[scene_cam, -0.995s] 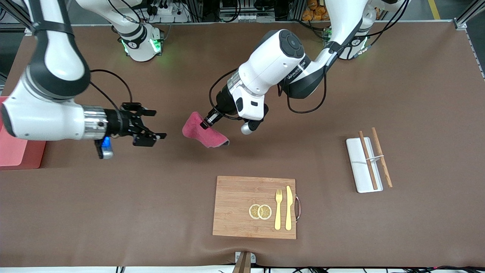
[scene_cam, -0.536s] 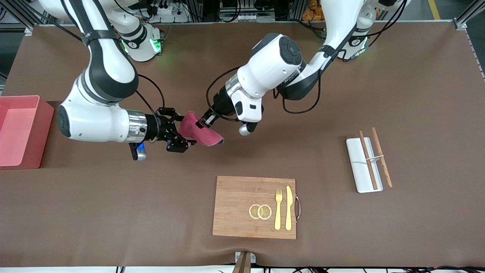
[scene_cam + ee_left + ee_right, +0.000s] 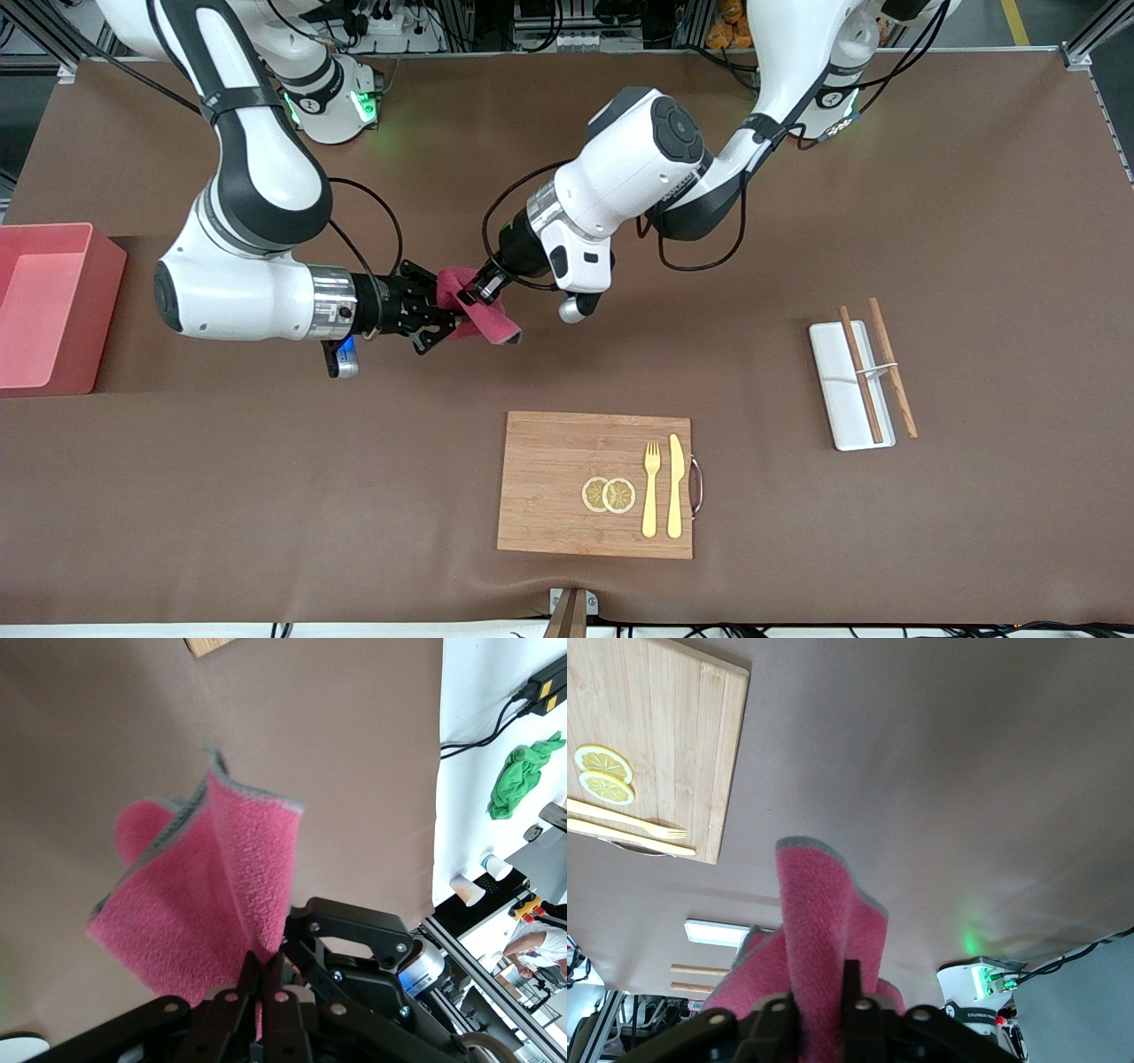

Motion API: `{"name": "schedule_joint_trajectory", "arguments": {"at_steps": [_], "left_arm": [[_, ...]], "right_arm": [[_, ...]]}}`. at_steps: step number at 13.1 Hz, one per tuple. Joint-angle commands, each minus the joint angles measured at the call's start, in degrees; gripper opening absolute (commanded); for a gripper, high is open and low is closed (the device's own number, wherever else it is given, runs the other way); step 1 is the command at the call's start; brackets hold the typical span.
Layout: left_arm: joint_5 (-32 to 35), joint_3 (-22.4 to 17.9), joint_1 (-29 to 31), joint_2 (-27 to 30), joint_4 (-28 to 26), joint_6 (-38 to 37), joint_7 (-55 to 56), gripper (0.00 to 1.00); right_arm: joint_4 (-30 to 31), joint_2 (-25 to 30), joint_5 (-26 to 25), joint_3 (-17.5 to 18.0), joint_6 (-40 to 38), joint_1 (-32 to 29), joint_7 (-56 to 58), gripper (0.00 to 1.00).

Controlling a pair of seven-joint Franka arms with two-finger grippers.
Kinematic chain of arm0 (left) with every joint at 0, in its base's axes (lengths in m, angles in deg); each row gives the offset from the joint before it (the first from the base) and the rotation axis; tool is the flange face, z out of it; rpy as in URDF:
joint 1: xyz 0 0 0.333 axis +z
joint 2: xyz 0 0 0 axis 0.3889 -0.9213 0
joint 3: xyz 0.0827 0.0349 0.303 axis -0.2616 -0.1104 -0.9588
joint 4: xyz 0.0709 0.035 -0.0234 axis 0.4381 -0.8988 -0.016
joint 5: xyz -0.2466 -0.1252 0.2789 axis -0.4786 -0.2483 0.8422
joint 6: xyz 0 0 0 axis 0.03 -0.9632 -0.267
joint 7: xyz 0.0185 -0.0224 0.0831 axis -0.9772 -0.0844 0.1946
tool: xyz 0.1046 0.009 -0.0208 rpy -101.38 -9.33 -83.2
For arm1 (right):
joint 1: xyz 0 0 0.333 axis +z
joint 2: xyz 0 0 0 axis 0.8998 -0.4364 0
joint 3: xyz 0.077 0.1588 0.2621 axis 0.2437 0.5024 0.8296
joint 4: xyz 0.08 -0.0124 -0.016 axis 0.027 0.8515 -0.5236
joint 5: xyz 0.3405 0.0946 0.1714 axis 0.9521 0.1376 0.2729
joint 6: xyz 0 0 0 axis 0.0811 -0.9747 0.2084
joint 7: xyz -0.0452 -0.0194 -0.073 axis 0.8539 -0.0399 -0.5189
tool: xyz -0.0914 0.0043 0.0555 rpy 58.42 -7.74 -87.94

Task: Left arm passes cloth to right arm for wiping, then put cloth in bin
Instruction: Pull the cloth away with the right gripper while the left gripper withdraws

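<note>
— Where's the cloth point(image 3: 479, 316)?

— Up in the air over the bare brown surface point(image 3: 266, 478), between the two arms. The left gripper point(image 3: 483, 285) is clamped on it, and the right gripper point(image 3: 437, 312) is closing on its other edge.

— So it's mid-handover?

— I'd say so. Next the left should let go; wiping, then the pink bin point(image 3: 49, 306).

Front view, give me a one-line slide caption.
Mid-air handover: left gripper clamps and right gripper closes on the crimson cloth above the brown table.
</note>
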Motion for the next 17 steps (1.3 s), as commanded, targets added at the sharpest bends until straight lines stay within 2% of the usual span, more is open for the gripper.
{"name": "schedule_joint_trajectory", "arguments": {"at_steps": [1, 2, 3, 4, 6, 7, 10, 12, 14, 16, 17], "left_arm": [[-1.73, 0.2, -0.44, -0.78, 1.88, 0.22, 0.63, 0.0], [-2.25, 0.12, -0.09, -0.09, 1.71, -0.3, 0.54, 0.37], [-2.09, 0.12, 0.44, 1.14, 1.62, -0.65, 0.54, 0.66], [-1.56, -0.41, 0.79, 2.2, 1.53, -3.35, 0.45, 1.0], [-1.38, -0.67, 2.89, 5.62, 1.53, -10.73, 0.1, 1.0], [-1.38, -0.59, 5.25, 8.07, 1.36, -13.64, -0.51, 1.0], [1.24, -0.5, 12.46, 13.79, 1.27, -25.31, -5.49, 1.0], [2.48, -0.59, 17.55, 16.43, 1.27, -34.1, -15.93, 1.0], [3.45, -0.59, 23.44, 18.28, 1.27, -42.54, -26.39, 1.0], [4.24, -0.76, 29.33, 19.6, 0.75, -48.44, -35.98, 1.0], [6.94, -0.59, 31.53, 20.31, 0.74, -50.91, -40.55, 1.0]], "right_arm": [[-0.22, -0.51, 0.26, -0.49, 0.51, 0.58, 3.9, 0.0], [-0.13, -0.51, -1.48, -0.49, 0.34, -0.03, 7.93, 0.0], [-0.13, -0.51, -5.24, -0.58, 0.25, -0.38, 11.28, 0.0], [-0.13, -0.6, -10.85, -0.58, 0.42, -0.3, 13.4, 0.0], [-0.13, -1.74, -21.76, -0.58, 2.17, -0.12, 16.57, 0.0], [-0.13, -2.53, -23.63, -0.58, 2.36, -0.38, 17.98, 0.0], [0.66, -6.04, -25.05, -0.76, 5.24, -2.75, 24.47, 0.0], [5.91, -5.88, -28.72, -0.93, 11.56, -3.98, 30.7, 0.0], [6.82, -6.31, -33.13, -0.93, 12.64, -8.01, 37.38, 0.0], [7.52, -6.58, -34.98, -0.93, 12.64, -13.45, 48.51, 0.0], [7.43, -7.01, -36.38, -0.93, 12.64, -16.61, 55.01, 0.0]]}}
